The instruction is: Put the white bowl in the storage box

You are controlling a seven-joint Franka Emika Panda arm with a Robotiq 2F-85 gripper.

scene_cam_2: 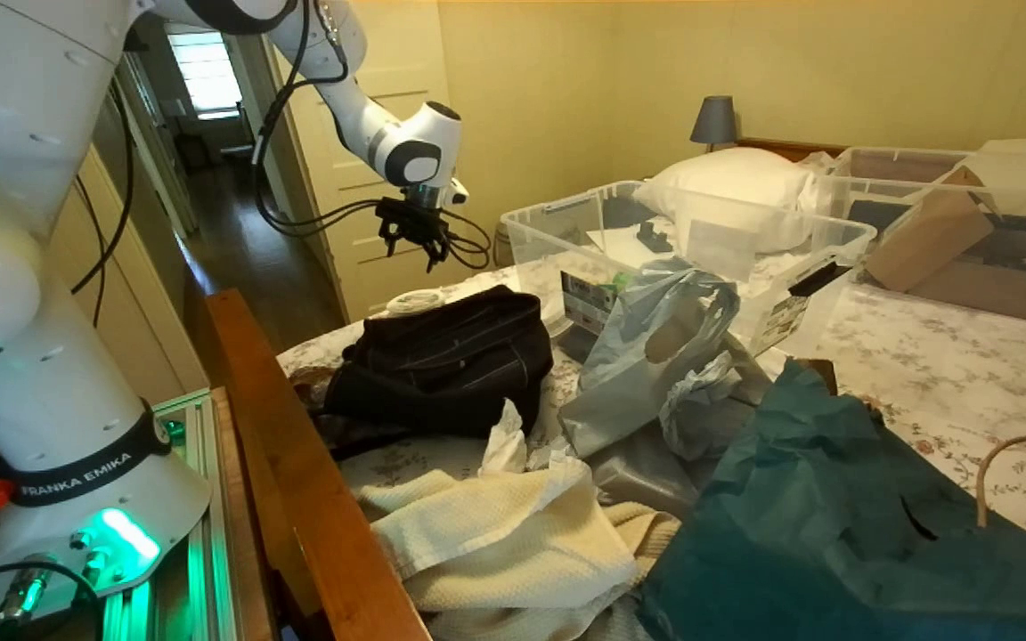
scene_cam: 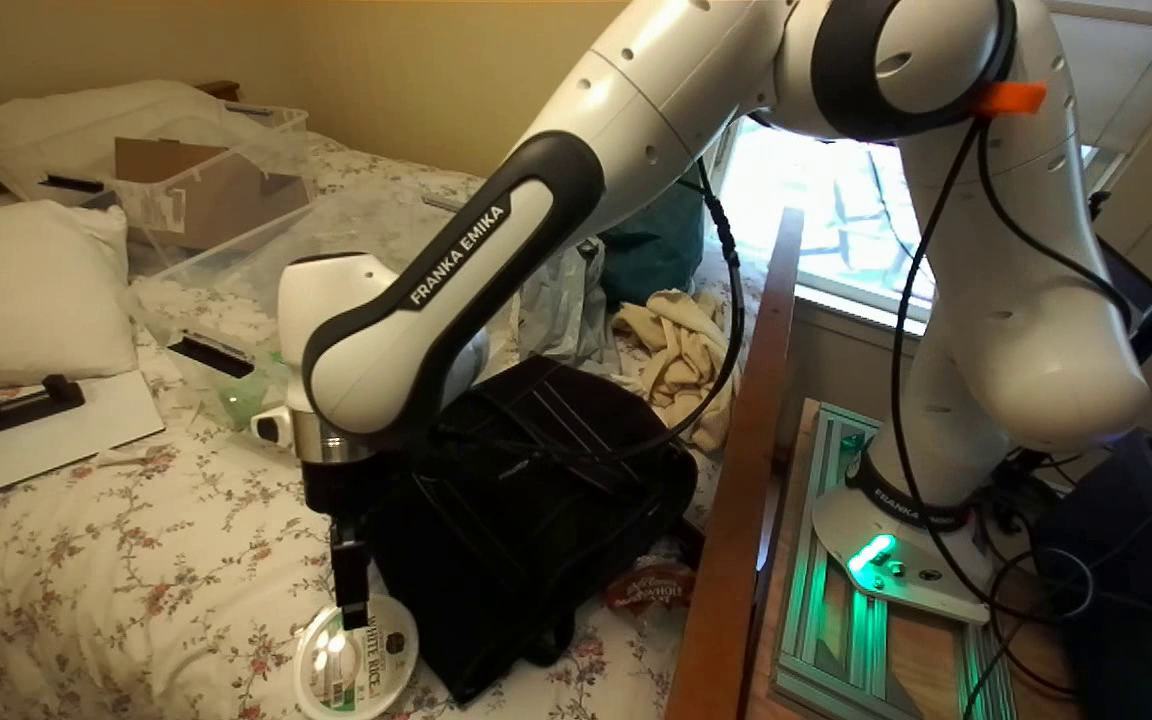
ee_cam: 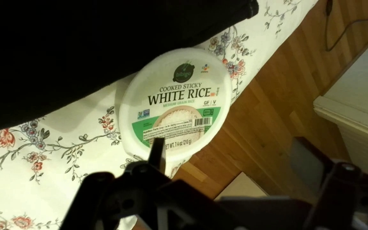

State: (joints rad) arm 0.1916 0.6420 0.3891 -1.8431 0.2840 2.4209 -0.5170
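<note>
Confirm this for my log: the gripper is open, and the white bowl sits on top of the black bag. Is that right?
Not quite: the white bowl isn't on top of the black bag; it sits on the floral sheet beside the bag, as the wrist view shows. The gripper is open, as you say.

Below the jaws, the white bowl (ee_cam: 176, 103) reads "bibigo", "COOKED STICKY WHITE RICE", "MEDIUM GRAIN RICE", "GF | V" and "ET WT. 7.4 oz (210 g)", its start hidden by the jaws. Above the jaws, the forearm (scene_cam: 458, 255) bears "FRANKA EMIKA"; so does the base collar (scene_cam_2: 81, 476), well apart from them. To one side of the jaws, a red packet (scene_cam: 652, 588) carries print too small for certainty.
</note>
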